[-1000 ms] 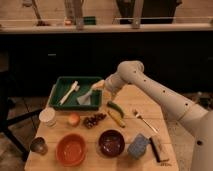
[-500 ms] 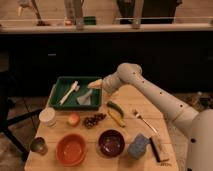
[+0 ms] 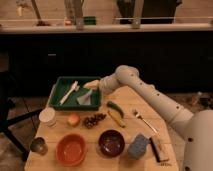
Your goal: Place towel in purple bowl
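**Placement of items.** The towel (image 3: 85, 98) lay inside the green tray (image 3: 70, 78) at the far left of the surface (image 3: 95, 163), spread loosely on the tray floor just beside a white utensil (image 3: 68, 92). The purple bowl (image 3: 111, 143) stood empty at the near edge of the surface, well apart from the tray, with an orange bowl (image 3: 71, 150) on one side and a blue-grey block (image 3: 137, 146) on the other. Grapes (image 3: 94, 120) and a green vegetable (image 3: 115, 107) lay between tray and bowl. The towel's carry path would probably have to clear these.

**Arm pose.** The arm (image 3: 150, 97) extended from the robot's body at the lower right, rose to a bent elbow, then reached low across the tray's rim. The claw (image 3: 92, 84) sat over the towel's far edge with its fingers spread and nothing pinched. Contact with the cloth could not be confirmed.

**Assessment.** The pose was consistent with an approach to grasp. The towel had not yet been lifted.
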Tool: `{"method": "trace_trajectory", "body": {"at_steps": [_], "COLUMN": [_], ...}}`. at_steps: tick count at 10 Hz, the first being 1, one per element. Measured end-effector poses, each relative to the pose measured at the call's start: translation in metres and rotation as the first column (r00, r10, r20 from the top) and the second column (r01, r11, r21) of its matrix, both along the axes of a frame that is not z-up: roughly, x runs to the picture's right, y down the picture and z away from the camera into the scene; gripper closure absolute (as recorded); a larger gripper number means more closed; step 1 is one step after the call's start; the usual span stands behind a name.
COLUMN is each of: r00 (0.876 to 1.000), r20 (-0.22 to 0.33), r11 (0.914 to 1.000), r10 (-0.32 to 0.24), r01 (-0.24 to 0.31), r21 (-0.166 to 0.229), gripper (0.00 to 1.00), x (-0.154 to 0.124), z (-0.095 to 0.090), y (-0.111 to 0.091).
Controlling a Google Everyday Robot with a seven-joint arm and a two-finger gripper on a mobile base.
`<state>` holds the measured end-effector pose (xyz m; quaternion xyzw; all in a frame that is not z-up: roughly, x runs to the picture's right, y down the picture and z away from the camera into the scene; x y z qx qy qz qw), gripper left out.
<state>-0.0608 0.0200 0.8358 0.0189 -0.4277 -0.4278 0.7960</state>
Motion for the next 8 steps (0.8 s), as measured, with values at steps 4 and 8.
{"method": "trace_trajectory", "body": {"at_steps": [4,8], "r00": [1.000,1.000], "r20": [-0.001,0.001], "r11": [1.0000,1.0000], "r10": [0.001,0.002], "r01": [-0.001,-0.002], "r21": [0.000,0.004], "gripper": [0.20,0.20], "x": [0.0014,0.0003], "z": [0.0001,0.0003], "y": [0.0001,-0.0001]}}
